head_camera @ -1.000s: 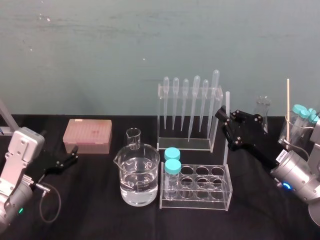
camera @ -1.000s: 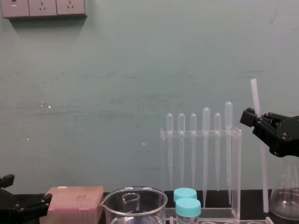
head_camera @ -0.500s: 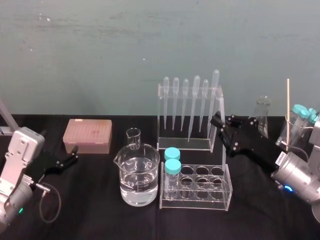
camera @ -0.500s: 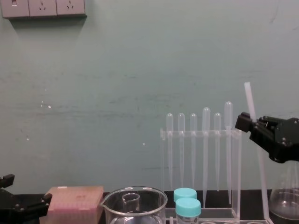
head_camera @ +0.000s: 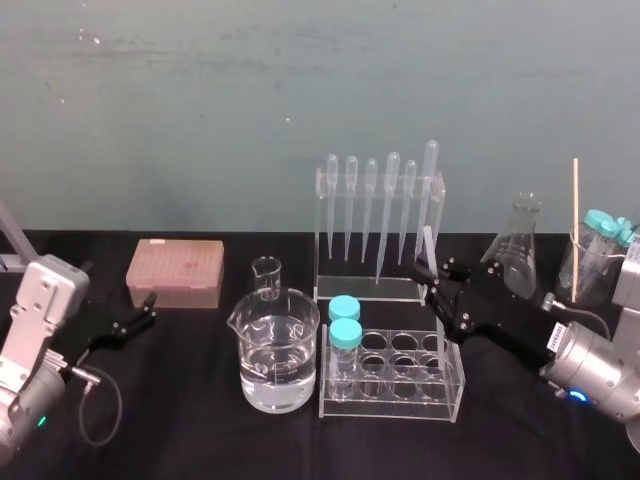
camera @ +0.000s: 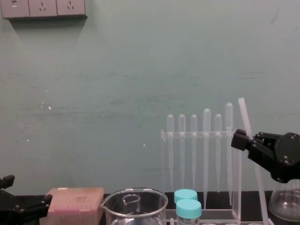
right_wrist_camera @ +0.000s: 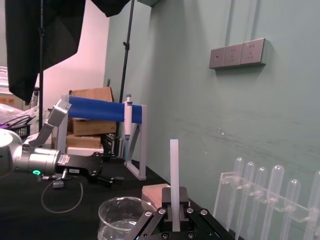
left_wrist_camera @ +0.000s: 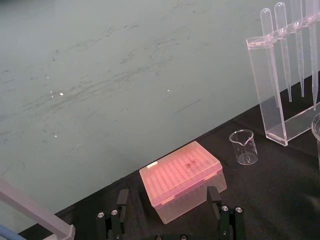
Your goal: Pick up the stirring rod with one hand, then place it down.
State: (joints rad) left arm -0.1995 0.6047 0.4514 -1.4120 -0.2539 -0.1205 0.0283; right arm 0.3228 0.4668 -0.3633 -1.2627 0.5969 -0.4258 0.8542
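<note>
Right end effector (head_camera: 438, 288) reached in from the right over the black desk (head_camera: 200, 430), with its fingers clamped on the stirring rod (head_camera: 429, 243) partway along the rod's length. The rod stood nearly upright, leaning slightly, and its upper end rose above the fingers. In the chest view its top (camera: 242, 105) stood just beside the tallest pipette bulb, at about the same height. The rod lay in front of the right end of the clear pipette stand (head_camera: 380, 215) and at the right end of the test-tube rack (head_camera: 400, 385). Where its lower end sat could not be told. Two blue-capped tubes (head_camera: 345, 322) occupied the left end of that rack. A beaker of water (head_camera: 275, 350) stood just left of the rack, with a small empty beaker (head_camera: 267, 277) behind it. A conical flask (head_camera: 520, 240) stood behind the right arm. Left end effector (head_camera: 148, 308) rested low at the left side of the desk, fingers apart and holding nothing, pointing toward the pink tip box (head_camera: 175, 270) close by.
</note>
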